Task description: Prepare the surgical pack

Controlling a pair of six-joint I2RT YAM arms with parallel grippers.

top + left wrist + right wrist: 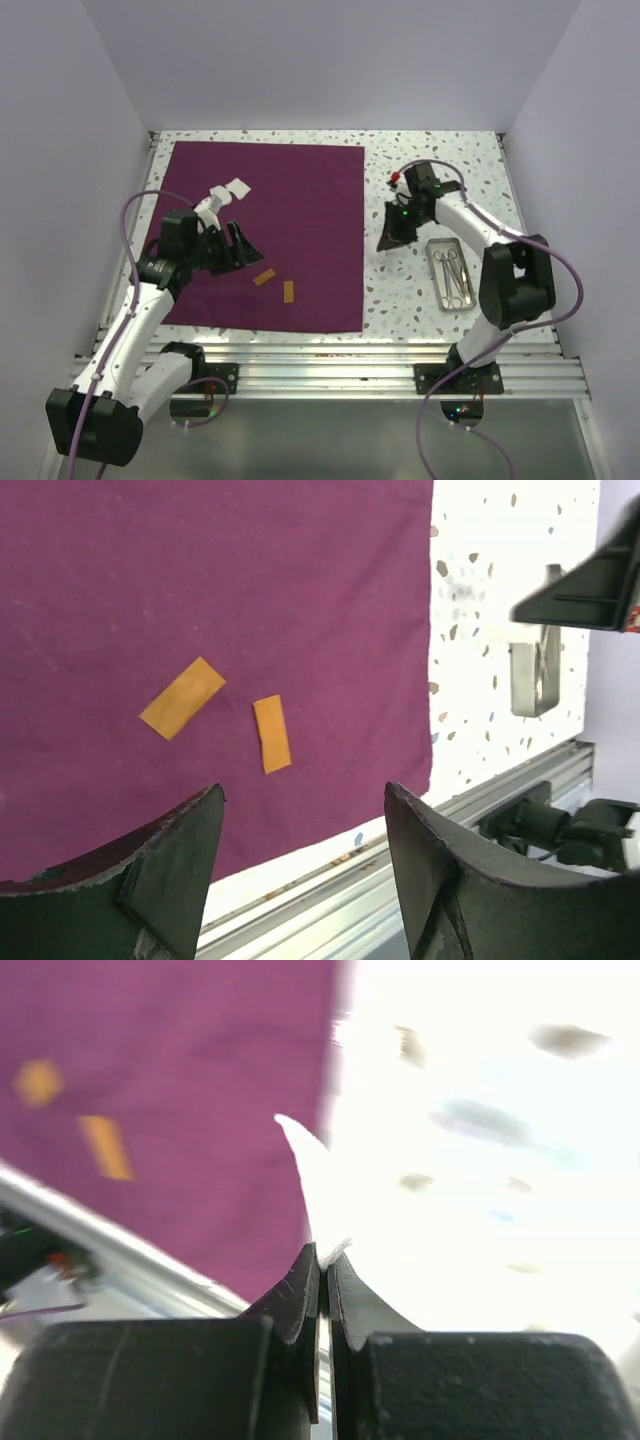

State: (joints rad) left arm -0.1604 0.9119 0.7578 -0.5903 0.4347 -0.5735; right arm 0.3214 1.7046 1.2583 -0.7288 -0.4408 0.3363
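L pincer [305, 798] open; R pincer [322, 1256] shut (white slip [303, 1165], maybe).

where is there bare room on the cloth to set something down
On the purple cloth the far right half is bare, from the white tags to its right edge. Crowded: the near left, with orange strips and left gripper.

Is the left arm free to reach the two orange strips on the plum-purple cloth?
Likely yes: its jaws stand open near the orange strips, nothing lies between, and the right arm is off the plum-purple cloth.
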